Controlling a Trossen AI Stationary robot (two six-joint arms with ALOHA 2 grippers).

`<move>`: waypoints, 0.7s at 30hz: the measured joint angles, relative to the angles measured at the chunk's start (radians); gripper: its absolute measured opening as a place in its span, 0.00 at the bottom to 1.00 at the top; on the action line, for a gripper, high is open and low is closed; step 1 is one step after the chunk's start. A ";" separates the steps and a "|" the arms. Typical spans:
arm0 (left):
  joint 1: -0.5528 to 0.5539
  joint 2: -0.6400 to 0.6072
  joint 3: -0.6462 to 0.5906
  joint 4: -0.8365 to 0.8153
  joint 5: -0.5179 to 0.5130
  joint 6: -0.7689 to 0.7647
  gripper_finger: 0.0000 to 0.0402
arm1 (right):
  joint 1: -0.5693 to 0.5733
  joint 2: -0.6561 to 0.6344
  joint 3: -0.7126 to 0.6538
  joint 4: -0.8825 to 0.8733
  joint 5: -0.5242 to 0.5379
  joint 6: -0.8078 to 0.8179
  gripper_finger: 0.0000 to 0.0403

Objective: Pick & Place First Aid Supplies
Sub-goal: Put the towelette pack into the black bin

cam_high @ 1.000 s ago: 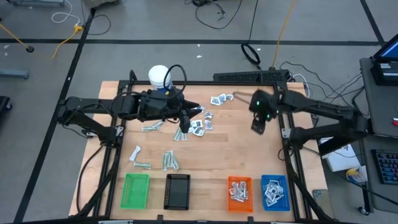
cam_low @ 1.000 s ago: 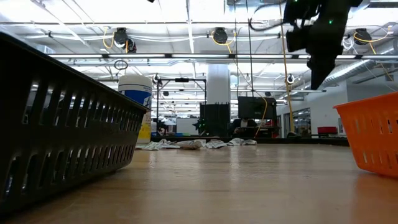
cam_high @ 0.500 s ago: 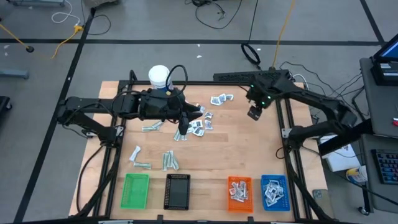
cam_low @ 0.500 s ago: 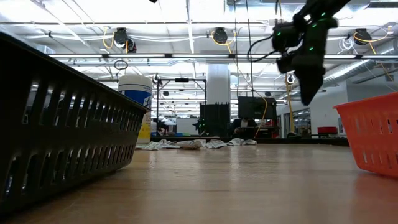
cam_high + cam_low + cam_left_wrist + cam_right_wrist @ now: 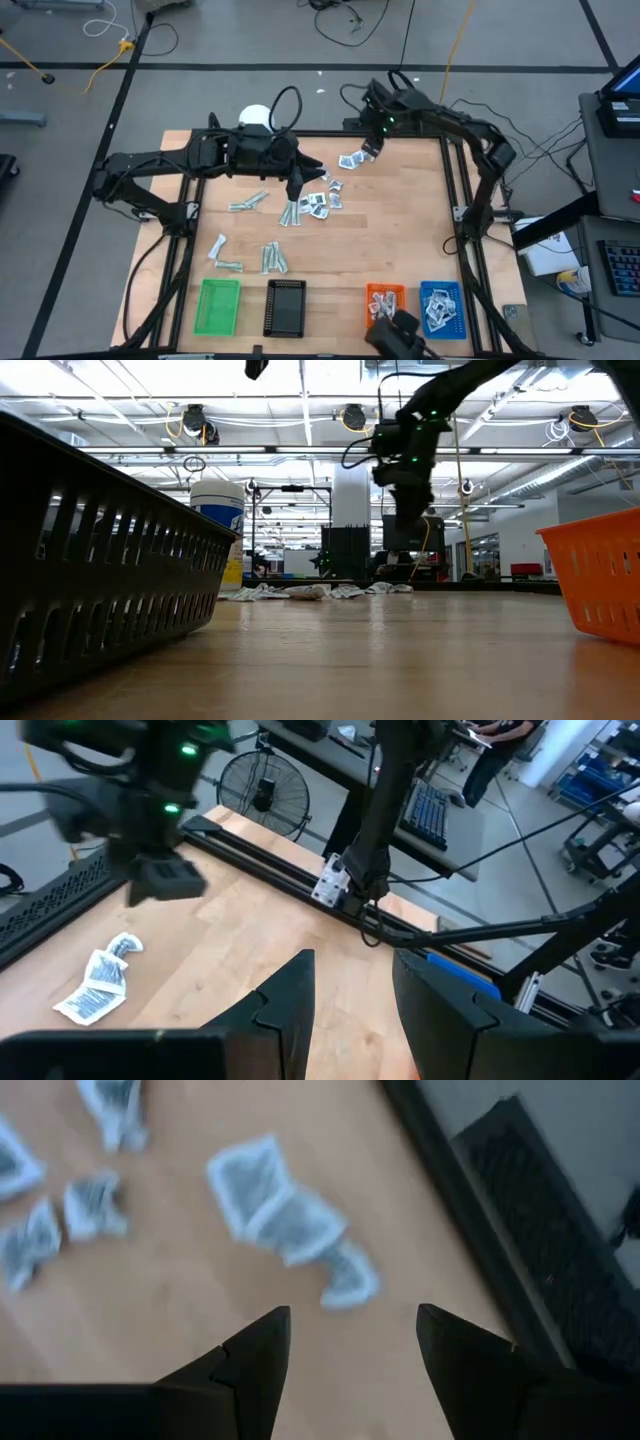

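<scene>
While the right tool [image 5: 371, 148] hangs open over sachets [image 5: 352, 159] at the far table [image 5: 400, 240] edge, the left tool [image 5: 294, 192], jaws parted and empty, hovers above the central packets [image 5: 318, 200]. Of 4 near trays, orange [image 5: 385, 305] and blue [image 5: 441, 306] hold packets; green [image 5: 219, 306] and black [image 5: 287, 306] hold none.

White-and-blue sachets [image 5: 352, 159], green tray [image 5: 219, 306], black tray [image 5: 288, 307], orange tray [image 5: 384, 303], blue tray [image 5: 442, 305], possibly yellow-labelled white bottle [image 5: 217, 520]

Four trays [image 5: 288, 307] before scattered packets [image 5: 318, 201]
</scene>
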 joint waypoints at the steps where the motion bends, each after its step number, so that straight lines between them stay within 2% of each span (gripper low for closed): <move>1: 0.003 0.000 0.000 0.000 0.001 0.004 0.35 | -0.006 0.021 0.030 -0.006 0.000 -0.001 0.53; 4: 0.002 0.000 0.000 0.000 0.003 0.005 0.35 | -0.017 0.060 0.070 -0.004 -0.001 -0.001 0.53; 10: -0.001 0.000 0.000 0.000 0.046 0.003 0.35 | -0.019 0.122 0.040 0.017 -0.002 -0.020 0.53; 21: -0.001 0.000 0.000 -0.028 0.046 -0.011 0.35 | -0.017 0.151 -0.178 0.196 -0.027 -0.051 0.53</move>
